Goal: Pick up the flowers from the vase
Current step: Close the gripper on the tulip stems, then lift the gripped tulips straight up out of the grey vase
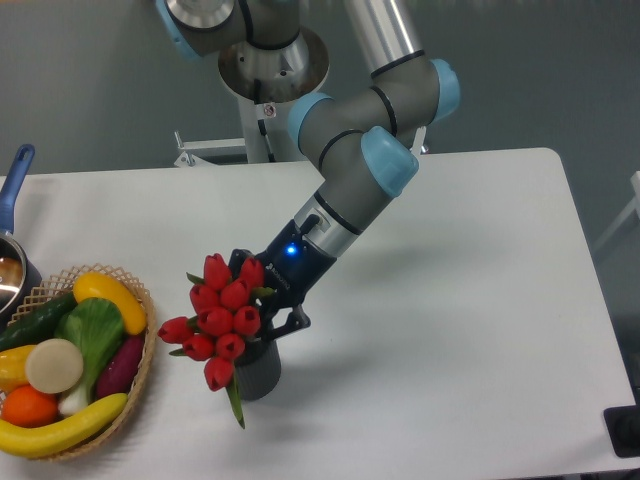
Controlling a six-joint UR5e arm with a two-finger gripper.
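The flowers (220,320) are a bunch of red tulip buds with green leaves, standing tilted to the left in the vase (258,372). The vase is a short dark grey cylinder on the white table (460,330), left of centre near the front. My gripper (265,312) reaches down from the upper right and sits right behind the buds, just above the vase mouth. Its fingers are mostly hidden by the flowers, so I cannot tell whether they are closed on the stems.
A woven basket (140,370) with a banana, cucumber, orange and other vegetables sits at the front left. A pot with a blue handle (12,180) is at the left edge. The arm's base (270,70) stands behind the table.
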